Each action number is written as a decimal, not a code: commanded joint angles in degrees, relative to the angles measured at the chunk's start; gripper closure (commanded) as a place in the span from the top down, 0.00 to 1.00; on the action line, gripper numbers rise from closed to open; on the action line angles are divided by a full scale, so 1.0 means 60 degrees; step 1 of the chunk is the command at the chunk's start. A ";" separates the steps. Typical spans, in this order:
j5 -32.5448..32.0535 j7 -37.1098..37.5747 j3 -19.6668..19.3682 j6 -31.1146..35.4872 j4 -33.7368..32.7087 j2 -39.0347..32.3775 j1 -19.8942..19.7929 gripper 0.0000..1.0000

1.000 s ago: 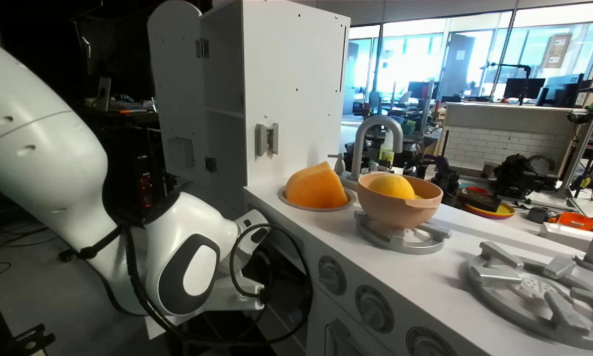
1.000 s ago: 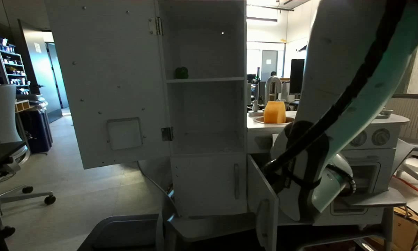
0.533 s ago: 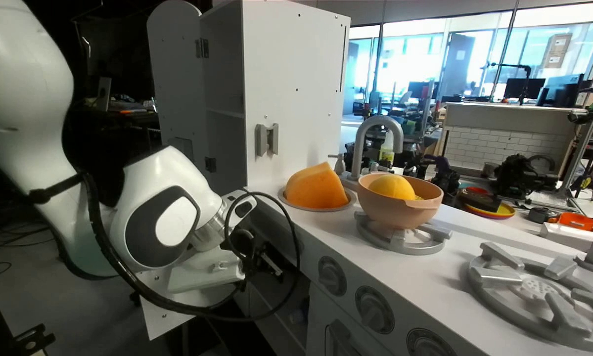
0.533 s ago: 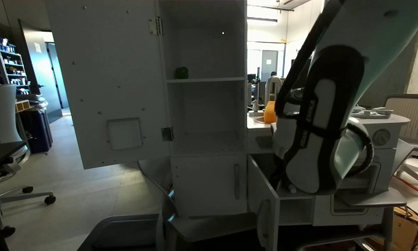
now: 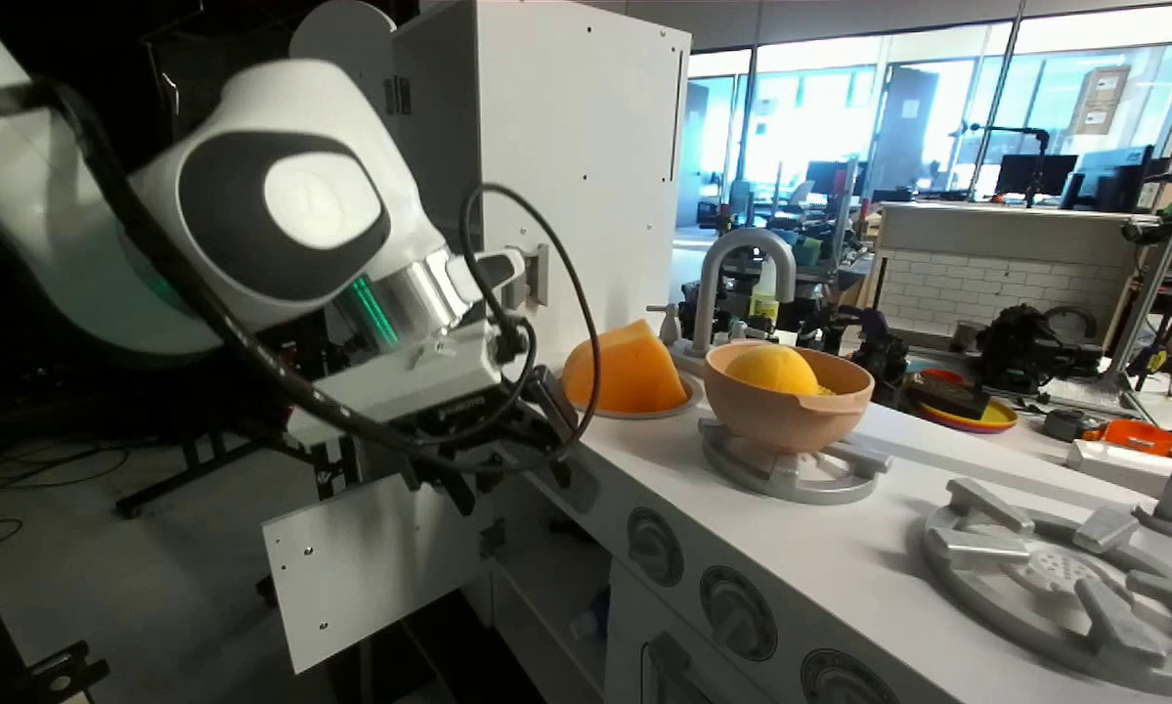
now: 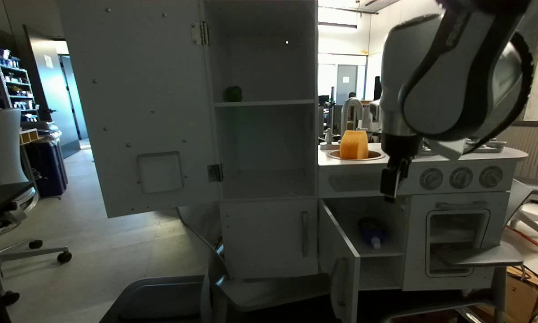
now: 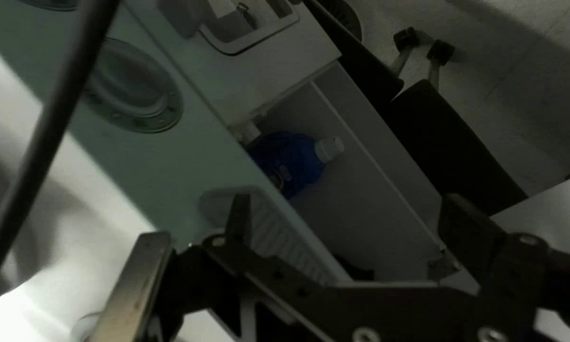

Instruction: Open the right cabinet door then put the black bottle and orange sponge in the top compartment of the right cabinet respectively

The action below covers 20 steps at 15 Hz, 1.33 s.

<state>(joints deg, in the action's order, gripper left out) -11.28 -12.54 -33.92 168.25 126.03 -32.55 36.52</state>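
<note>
The black two-fingered gripper (image 7: 347, 211) is spread wide, empty. A dark-blue, white-capped bottle (image 7: 292, 159) lies in the low white cupboard's upper compartment (image 6: 354, 215). The orange wedge-shaped sponge (image 5: 634, 372) in the round grey sink (image 6: 375, 154) seems next: straddle it from above, clear of the grey tap (image 5: 709, 303), tall white cabinet (image 5: 586, 127) and peach bowl (image 5: 781, 416).

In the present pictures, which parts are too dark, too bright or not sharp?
Wrist view: mostly dim, the blue bottle in shadow, the lower-left corner washed out, the near cable soft-edged; in an exterior view, the windows overexposed and the upper-left background nearly black; in an exterior view, the inside of the tall cabinet dim.
</note>
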 commanded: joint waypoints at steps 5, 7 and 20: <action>-0.0354 0.0039 0.2611 -0.3609 -0.1051 0.3665 -0.3010 1.00; 0.0368 0.0292 0.3521 -0.4189 -0.1880 0.3438 -0.3952 1.00; 0.2185 0.3748 0.5166 -0.6038 -0.6565 -0.0467 -0.5555 1.00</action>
<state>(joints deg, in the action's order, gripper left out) -0.72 7.88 -4.39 135.99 94.36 -32.37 5.47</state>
